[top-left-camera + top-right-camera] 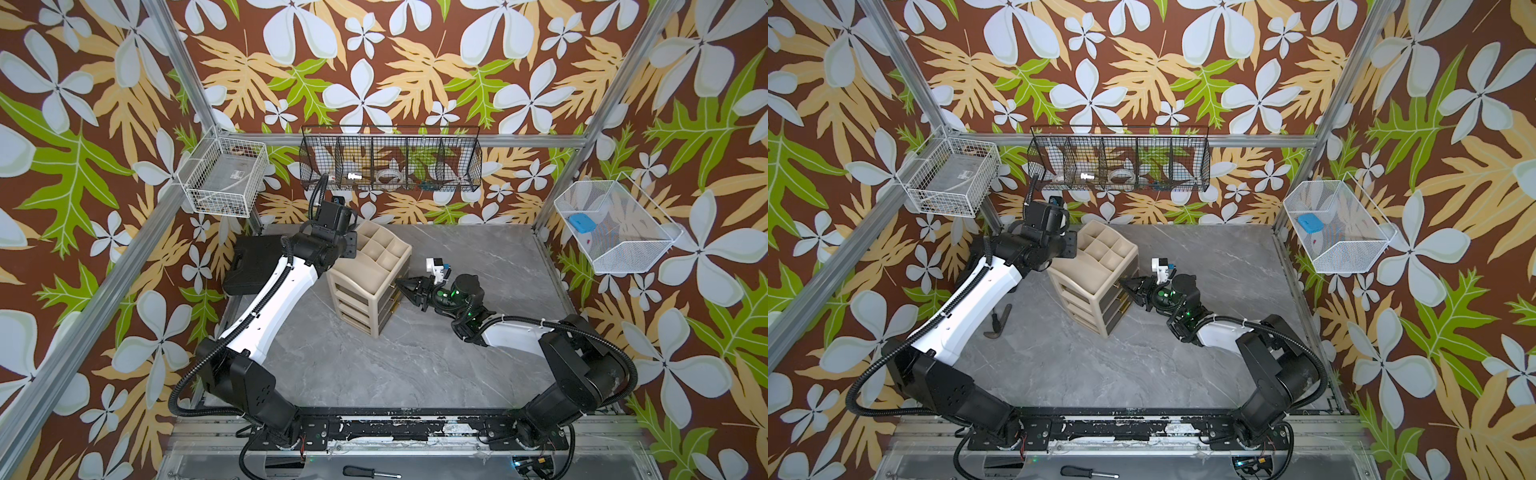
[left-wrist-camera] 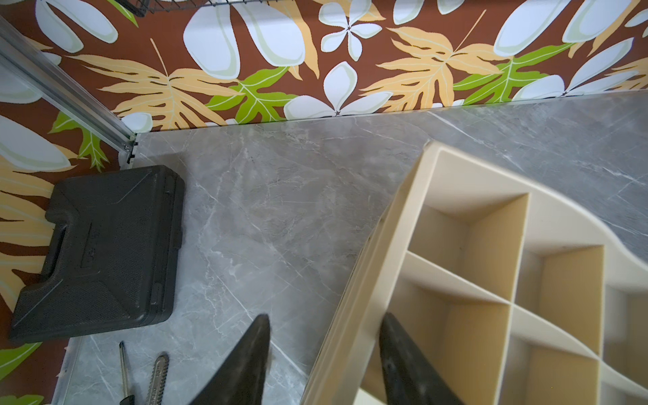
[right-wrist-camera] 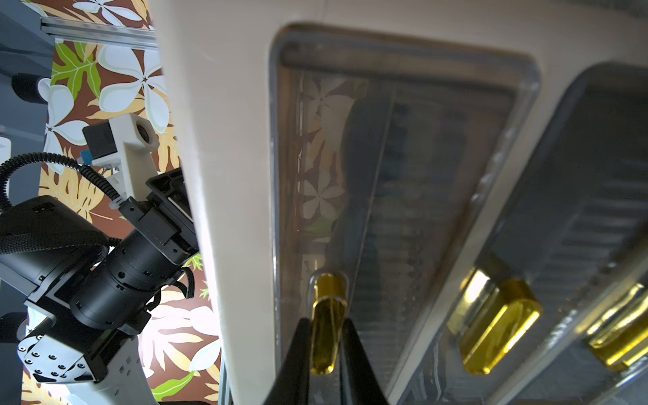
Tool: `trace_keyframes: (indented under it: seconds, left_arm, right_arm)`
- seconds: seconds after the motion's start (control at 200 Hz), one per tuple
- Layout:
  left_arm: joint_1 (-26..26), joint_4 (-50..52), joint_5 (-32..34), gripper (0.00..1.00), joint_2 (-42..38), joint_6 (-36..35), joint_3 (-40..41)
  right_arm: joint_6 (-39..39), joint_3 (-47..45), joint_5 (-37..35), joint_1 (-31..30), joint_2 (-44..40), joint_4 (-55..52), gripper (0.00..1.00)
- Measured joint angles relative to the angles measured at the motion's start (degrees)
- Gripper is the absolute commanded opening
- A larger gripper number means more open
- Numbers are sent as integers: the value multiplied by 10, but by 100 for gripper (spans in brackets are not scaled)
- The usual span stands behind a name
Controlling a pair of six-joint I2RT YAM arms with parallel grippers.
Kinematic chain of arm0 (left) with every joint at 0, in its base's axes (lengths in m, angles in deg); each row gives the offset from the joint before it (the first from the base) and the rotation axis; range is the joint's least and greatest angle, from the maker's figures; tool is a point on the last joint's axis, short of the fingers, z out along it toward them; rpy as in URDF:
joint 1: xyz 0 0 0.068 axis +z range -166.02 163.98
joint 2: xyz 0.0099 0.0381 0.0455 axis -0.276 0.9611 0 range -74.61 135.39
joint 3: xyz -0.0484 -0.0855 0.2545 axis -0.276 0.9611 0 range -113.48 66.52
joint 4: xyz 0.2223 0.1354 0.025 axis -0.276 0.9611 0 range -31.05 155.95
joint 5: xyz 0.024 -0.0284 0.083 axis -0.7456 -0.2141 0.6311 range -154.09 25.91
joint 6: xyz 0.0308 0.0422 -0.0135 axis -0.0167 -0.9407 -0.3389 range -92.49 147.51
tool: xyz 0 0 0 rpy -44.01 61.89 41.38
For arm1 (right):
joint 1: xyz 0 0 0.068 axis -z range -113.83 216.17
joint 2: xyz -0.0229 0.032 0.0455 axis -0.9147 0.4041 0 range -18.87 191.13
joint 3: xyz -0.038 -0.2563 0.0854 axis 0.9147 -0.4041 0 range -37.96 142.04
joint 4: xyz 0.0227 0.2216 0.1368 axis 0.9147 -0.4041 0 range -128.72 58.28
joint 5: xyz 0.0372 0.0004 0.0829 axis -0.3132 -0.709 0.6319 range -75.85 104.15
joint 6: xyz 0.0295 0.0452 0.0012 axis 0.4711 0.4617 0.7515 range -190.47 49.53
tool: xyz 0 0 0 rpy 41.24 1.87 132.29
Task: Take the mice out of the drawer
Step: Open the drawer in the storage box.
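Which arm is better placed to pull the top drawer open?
Right. The right pincer is shut on the gold handle of the top drawer, ready to pull. The left pincer stands open astride the drawer unit's rim, away from the handles.

You cannot tell what lies in the drawers (image 3: 403,168): their smoky fronts are blurred, and no mice show through. In a top view the left arm covers part of the black case (image 1: 245,266). The left end effector (image 2: 325,315) has its fingers (image 2: 245,364) cut off by the wrist view's edge, as are a screwdriver (image 2: 122,368) and a flat metal tool (image 2: 159,375). The bits in the black wire basket (image 1: 390,166) are too small to name.
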Motion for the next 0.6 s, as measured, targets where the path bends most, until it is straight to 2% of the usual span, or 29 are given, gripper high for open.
trace_keyframes:
  seconds: [0.601]
  left_arm:
    - [-1, -3, 23, 52, 9, 13, -4]
  right_arm:
    - [-37, -52, 43, 51, -97, -83, 13]
